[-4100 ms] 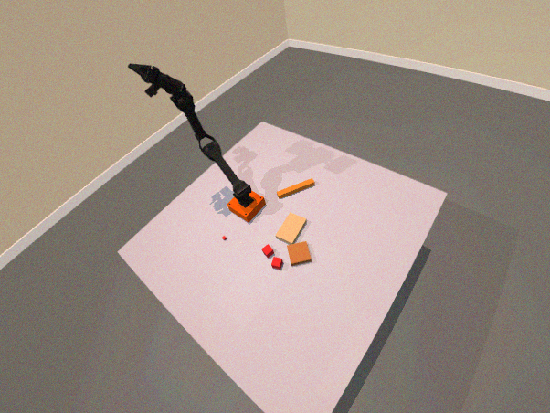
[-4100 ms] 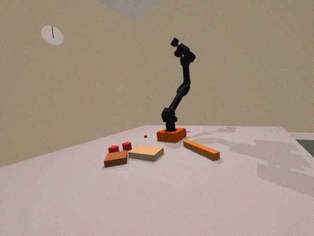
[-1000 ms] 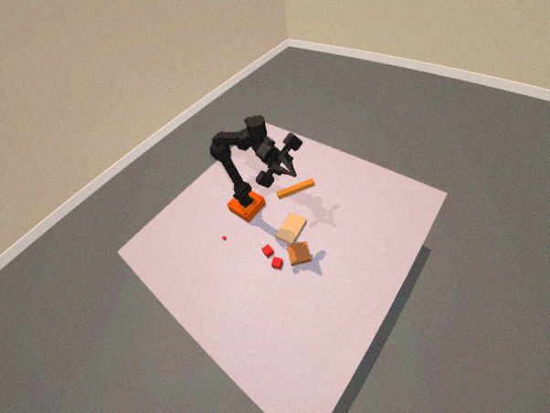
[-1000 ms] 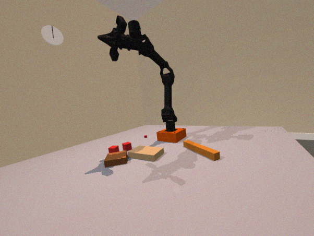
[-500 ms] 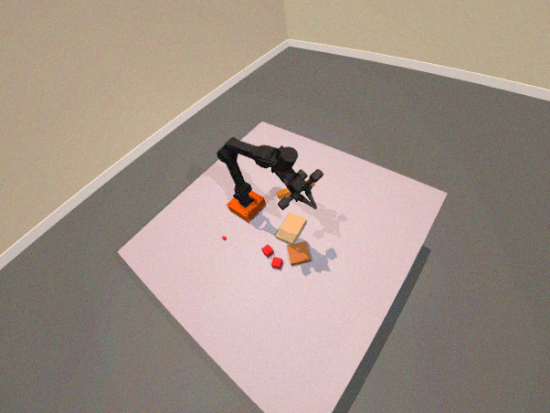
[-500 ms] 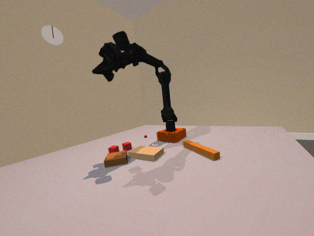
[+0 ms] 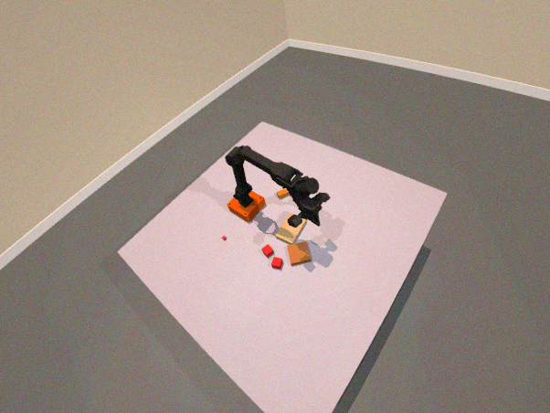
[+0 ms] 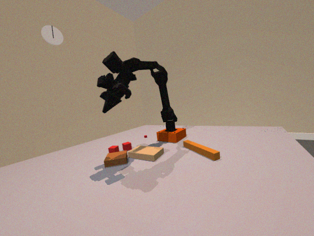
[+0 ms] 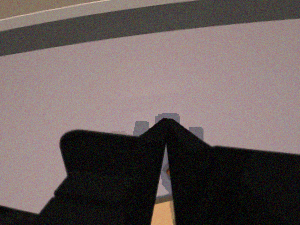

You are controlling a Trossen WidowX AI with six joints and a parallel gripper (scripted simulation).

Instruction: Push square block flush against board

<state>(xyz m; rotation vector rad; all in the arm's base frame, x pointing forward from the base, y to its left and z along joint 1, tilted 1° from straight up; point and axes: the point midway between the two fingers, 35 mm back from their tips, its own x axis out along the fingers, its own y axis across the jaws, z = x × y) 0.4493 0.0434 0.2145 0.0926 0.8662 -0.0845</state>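
Observation:
The square block [image 7: 298,256] [image 8: 116,159] is brown-orange and lies flat. A sliver of it shows between the fingers in the wrist view [image 9: 168,172]. The tan oblong board [image 7: 290,232] [image 8: 148,151] [image 9: 162,214] lies flat close to it, on the side toward the arm's base. The two are turned at an angle to each other, with a narrow gap between them; whether corners touch is unclear. My gripper [image 7: 319,224] [image 8: 104,112] [image 9: 167,123] is shut and empty, in the air well above the block and board, fingertips pointing down and outward.
Two red cubes [image 7: 268,250] [image 7: 277,263] [image 8: 127,146] [image 8: 113,149] lie beside the block and board. A tiny red cube [image 7: 224,238] [image 8: 145,136] lies farther off. An orange bar [image 7: 283,194] [image 8: 202,150] lies on the board's other side, near the orange arm base [image 7: 247,207] [image 8: 171,136].

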